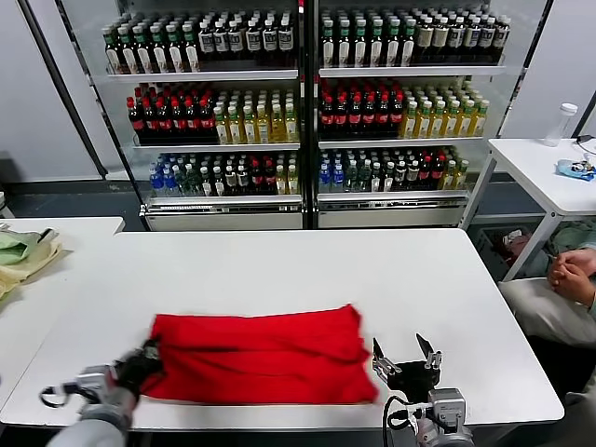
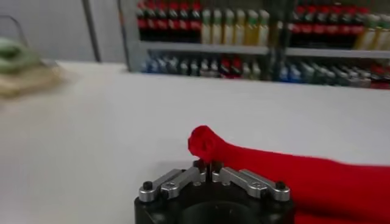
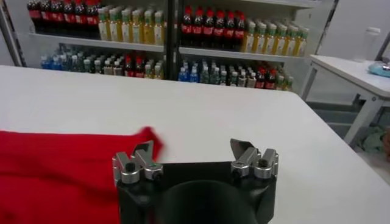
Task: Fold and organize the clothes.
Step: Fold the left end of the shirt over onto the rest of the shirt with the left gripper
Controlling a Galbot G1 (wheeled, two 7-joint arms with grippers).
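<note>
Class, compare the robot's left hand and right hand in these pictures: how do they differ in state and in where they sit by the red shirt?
1. The left hand is shut, pinching a bunched corner of the red shirt; the right hand stands open and holds nothing.
2. The left hand is at the shirt's left end, gripping it; the right hand waits beside the shirt's right edge.
Shared: both sit low at the near side of the white table.

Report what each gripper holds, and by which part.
Left gripper is shut on the red T-shirt, pinching its bunched left edge. Right gripper is open, holding nothing.
</note>
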